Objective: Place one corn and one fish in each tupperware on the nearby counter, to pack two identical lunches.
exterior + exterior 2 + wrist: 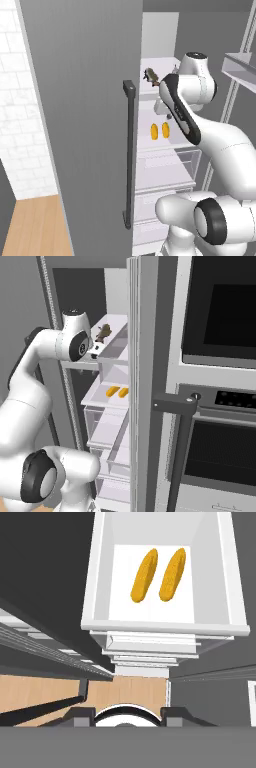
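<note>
Nearest in both base views is the white robot arm (220, 150), rising in front of an open fridge and reaching into it at upper-shelf height. The tall grey fridge door (85, 125) with its dark vertical handle (129, 155) covers much of the left base view and hides the fridge's left side.

The tool (127, 719) shows in the hand view as two dark tips (cut off by the frame's bottom edge), well apart, so it is open; nothing is seen between the tips. In the base views the arm's own wrist hides it.

Beyond the tool, two corn cobs (158, 574) lie side by side, just apart, on a white fridge shelf (150, 612); they appear in the left base view as two small yellow ovals (159, 130).

Farther up and back, on a higher shelf (117, 326), sits a small dark shape, probably the fish (103, 333), too small to make out clearly.

To the right stands a dark wall oven (220, 356).
</note>
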Available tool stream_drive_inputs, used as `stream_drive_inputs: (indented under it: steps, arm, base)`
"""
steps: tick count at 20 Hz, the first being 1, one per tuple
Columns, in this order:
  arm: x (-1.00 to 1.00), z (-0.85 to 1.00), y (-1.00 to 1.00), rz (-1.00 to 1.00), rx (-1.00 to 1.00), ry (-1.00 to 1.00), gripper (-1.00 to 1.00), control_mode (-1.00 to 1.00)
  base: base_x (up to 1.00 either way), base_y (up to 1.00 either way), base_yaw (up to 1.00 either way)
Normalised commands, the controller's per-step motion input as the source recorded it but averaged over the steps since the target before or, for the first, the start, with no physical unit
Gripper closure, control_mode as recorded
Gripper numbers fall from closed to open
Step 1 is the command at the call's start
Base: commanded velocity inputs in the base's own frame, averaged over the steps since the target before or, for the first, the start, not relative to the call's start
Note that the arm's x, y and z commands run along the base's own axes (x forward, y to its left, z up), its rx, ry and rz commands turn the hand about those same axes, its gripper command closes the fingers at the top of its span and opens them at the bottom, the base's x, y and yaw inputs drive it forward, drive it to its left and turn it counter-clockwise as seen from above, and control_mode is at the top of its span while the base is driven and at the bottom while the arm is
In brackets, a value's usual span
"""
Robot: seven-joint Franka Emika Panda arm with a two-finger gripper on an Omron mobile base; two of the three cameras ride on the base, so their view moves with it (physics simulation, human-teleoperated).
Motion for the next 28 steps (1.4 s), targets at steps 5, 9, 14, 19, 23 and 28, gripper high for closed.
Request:
stream_drive_inputs:
  steps: [5, 9, 14, 19, 23, 28]
  arm:
    - [-0.03, -0.06, -0.05, 0.00, 0.00, -0.06, -1.00, -1.00]
    - [-0.32, 0.26, -0.11, 0.00, 0.00, -0.63, -1.00, -1.00]
    - [-0.08, 0.57, -0.01, 0.02, 0.00, -0.67, -1.00, -1.00]
    - [0.21, 0.60, 0.00, 0.00, 0.00, -0.26, -1.00, -1.00]
    - [0.56, 0.10, 0.01, -0.02, 0.01, 0.04, -1.00, -1.00]
    - [0.67, 0.08, 0.01, -0.05, 0.10, 0.00, -1.00, -1.00]
  base:
    - [0.00, 0.00, 0.00]
    - [0.00, 0.00, 0.00]
    - [0.00, 0.00, 0.00]
    - [0.00, 0.00, 0.00]
    - [0.00, 0.00, 0.00]
    - [0.00, 0.00, 0.00]
